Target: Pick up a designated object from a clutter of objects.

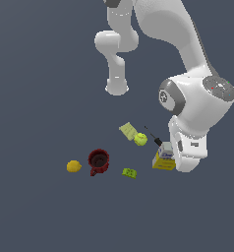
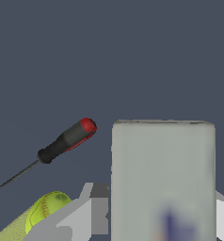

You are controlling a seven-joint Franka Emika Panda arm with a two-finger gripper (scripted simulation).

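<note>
1. Carton point(image 1: 163, 161): yellow body, white-grey top with blue lettering. It is held above the dark floor at the end of the clutter toward the exterior view's right, largest item there.
2. Gripper point(image 1: 174, 147): raised with the carton, the hand pressed close against its side that faces the exterior view's right. In the wrist view one grey finger point(image 2: 85, 214) lies beside the carton's point(image 2: 163, 174) pale top, and a sliver of another part shows at the opposite edge. Fingers look to straddle the carton; whether the pads touch it cannot be told.
3. Carton base is clear of the floor; it is lifted in the gripper.
4. Screwdriver point(image 1: 154, 136): thin black tool with a dark handle, lying just beside the carton, on the side away from the camera. Wrist view shows a black-and-red handle point(image 2: 67, 140) and a slim shaft, apart from the carton.
5. Ball point(image 1: 140, 139): lime-green, near the carton, toward the exterior view's left of it, close to the screwdriver. Wrist view shows seam stitching on it point(image 2: 47, 209).
6. Packet point(image 1: 128, 131): pale yellow-green, flat, touching or nearly touching the ball on the side away from the carton.
7. Block point(image 1: 130, 173): small, green, near the carton, to its left in the exterior view.
8. Mug point(image 1: 98, 161): dark red, upright, beyond the block from the carton.
9. Lemon point(image 1: 73, 166): yellow, farthest from the carton, just past the mug.
</note>
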